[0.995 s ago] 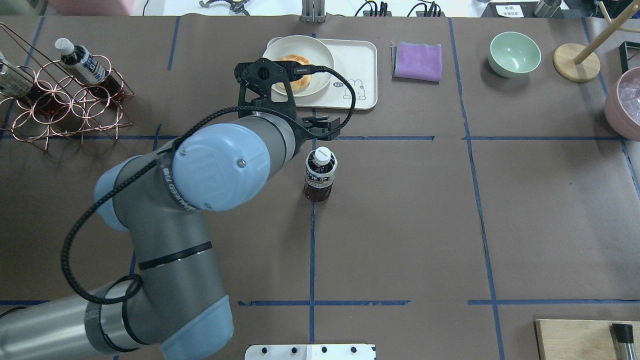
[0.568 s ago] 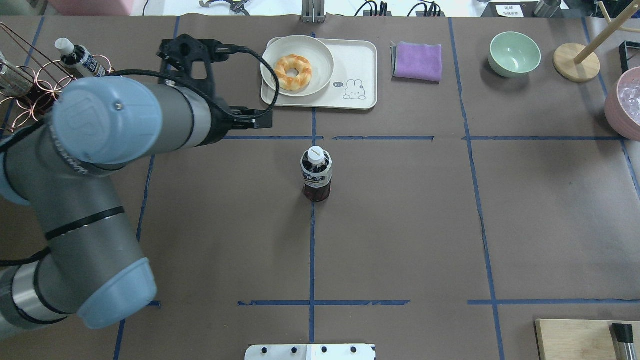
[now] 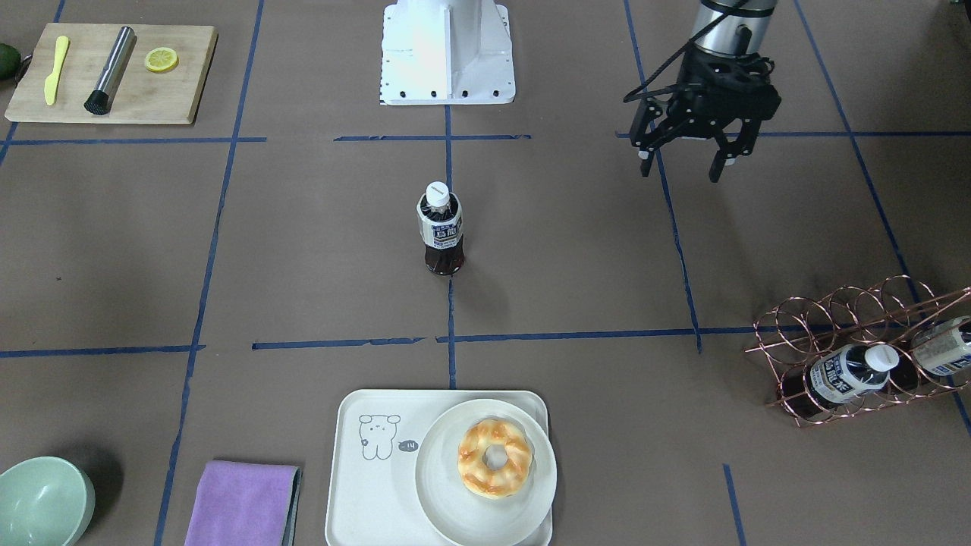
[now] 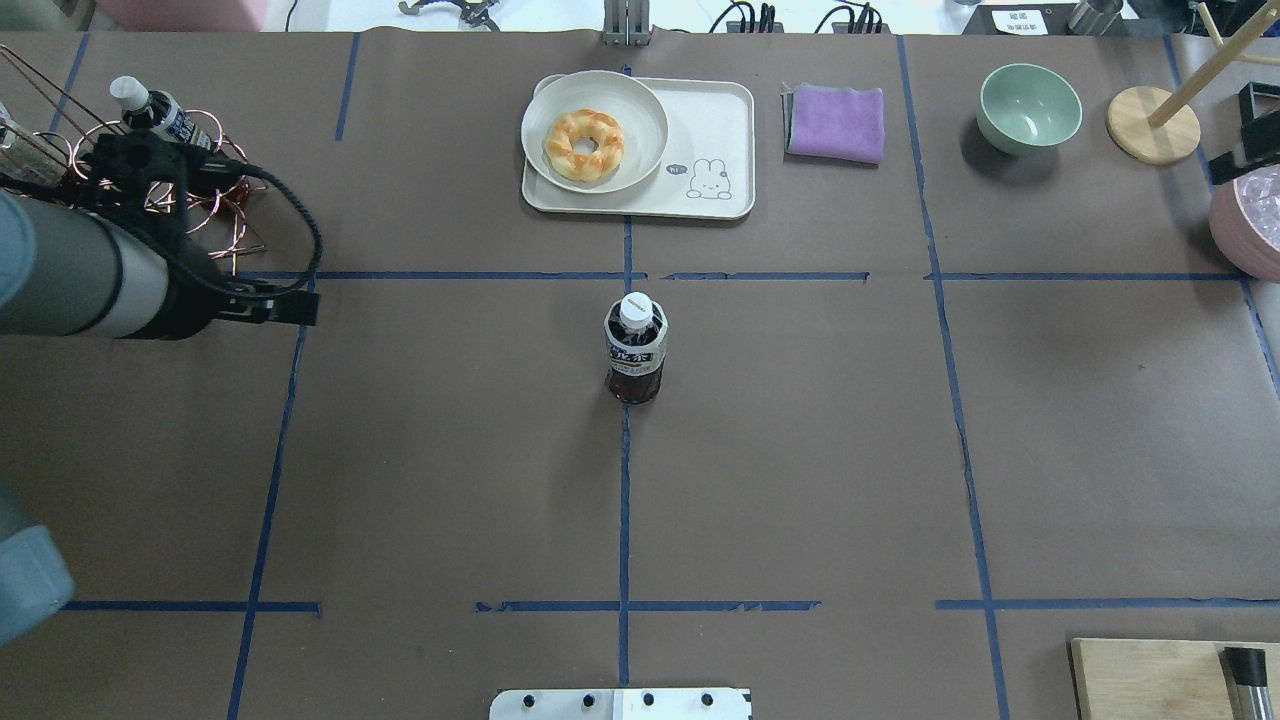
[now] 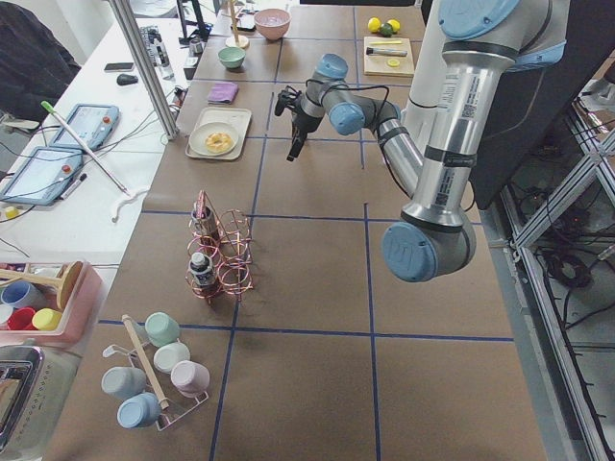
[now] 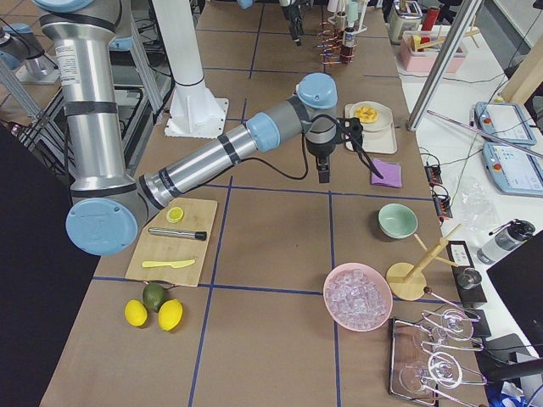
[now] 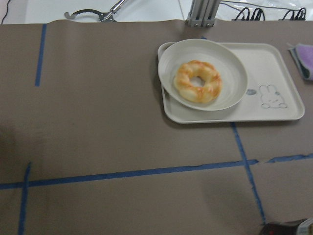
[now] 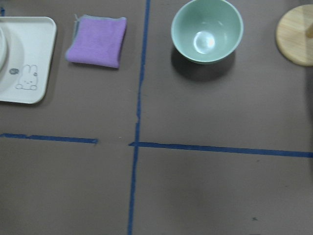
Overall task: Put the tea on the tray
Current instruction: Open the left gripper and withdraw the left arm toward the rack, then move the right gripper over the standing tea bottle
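Observation:
The tea [image 4: 635, 345] stands upright and alone at the table's middle, on the centre tape line; it also shows in the front view [image 3: 440, 227]. The cream tray [image 4: 715, 125] lies at the far edge beyond it, with its rabbit drawing on the bare part, and it shows in the front view [image 3: 364, 485] and the left wrist view [image 7: 274, 68]. My left gripper [image 3: 681, 173] hangs open and empty, well to the left of the tea, near the wire rack. My right gripper [image 6: 322, 174] shows only in the right side view, raised over the table's right part; it is open and empty.
A round white plate with a doughnut [image 4: 595, 130] fills the tray's left half. A copper wire rack [image 4: 150, 200] with two similar bottles stands far left. A purple cloth [image 4: 835, 122], green bowl [image 4: 1029, 108], pink ice bowl [image 4: 1250, 210] and wooden board [image 3: 114, 72] lie around.
My left arm has swung left, from just beside the tea's cap to near the wire rack. The tea has stayed upright in its place.

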Available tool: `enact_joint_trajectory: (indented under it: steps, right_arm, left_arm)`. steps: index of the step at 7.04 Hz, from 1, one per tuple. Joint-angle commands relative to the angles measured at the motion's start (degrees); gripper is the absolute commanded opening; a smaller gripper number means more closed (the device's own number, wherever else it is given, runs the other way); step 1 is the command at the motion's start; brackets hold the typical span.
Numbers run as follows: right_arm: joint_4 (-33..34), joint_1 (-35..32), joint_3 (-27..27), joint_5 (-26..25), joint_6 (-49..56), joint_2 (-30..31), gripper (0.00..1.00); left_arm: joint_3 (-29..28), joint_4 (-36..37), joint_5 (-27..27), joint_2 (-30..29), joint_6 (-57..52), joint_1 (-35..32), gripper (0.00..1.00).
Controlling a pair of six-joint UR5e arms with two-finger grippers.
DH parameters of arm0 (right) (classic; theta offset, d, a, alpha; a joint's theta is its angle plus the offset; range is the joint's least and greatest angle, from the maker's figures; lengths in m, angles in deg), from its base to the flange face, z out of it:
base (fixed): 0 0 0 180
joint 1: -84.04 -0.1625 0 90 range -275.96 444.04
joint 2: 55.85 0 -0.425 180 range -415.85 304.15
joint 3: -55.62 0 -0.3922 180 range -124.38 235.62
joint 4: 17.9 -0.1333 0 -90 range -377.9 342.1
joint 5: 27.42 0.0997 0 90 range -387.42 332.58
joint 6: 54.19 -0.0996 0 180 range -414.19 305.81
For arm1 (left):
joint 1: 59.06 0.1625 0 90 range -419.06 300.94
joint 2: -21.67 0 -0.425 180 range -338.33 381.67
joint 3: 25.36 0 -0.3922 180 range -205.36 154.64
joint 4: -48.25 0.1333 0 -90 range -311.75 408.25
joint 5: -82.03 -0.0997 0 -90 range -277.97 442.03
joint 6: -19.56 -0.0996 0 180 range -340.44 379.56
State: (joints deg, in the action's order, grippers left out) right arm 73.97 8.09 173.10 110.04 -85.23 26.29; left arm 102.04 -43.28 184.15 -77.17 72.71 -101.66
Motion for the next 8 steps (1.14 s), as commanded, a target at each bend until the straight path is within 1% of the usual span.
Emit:
enact_joint_trajectory:
  steps: [1,2,3,4,5,6,7,8]
  right_arm:
    - [0.4,10.5,3.3,-5.5,-16.4,-7.7,1.00]
    - [0.6,16.6,3.6,-9.5,-25.1,-11.8,1.00]
    - [0.8,22.5,3.6,-13.2,-32.0,-15.4,1.00]
    - [3.5,27.2,3.6,-18.1,-36.3,-18.8,1.00]
    - [10.1,31.4,3.5,-22.6,-37.2,-23.9,1.00]
    - [14.8,35.4,3.3,-26.5,-37.3,-27.7,1.00]
    - [14.8,37.9,2.9,-28.4,-39.5,-28.6,1.00]
    - [15.0,40.6,1.2,-30.0,-42.8,-31.9,1.00]
  left_arm:
    - [0.5,0.0,8.3,9.6,-10.6,-7.6,1.00]
    - [0.5,0.0,12.9,13.9,-17.3,-12.9,1.00]
    - [-0.5,0.2,18.1,16.3,-24.1,-18.3,1.00]
    - [-2.4,0.7,19.8,18.6,-30.1,-22.1,1.00]
    - [-5.5,1.3,20.7,18.9,-34.3,-26.1,1.00]
    - [-8.5,1.3,21.0,18.8,-39.6,-29.3,1.00]
    - [-10.5,1.2,21.2,18.4,-40.7,-31.8,1.00]
    - [-11.2,1.1,21.2,18.2,-40.7,-31.9,1.00]
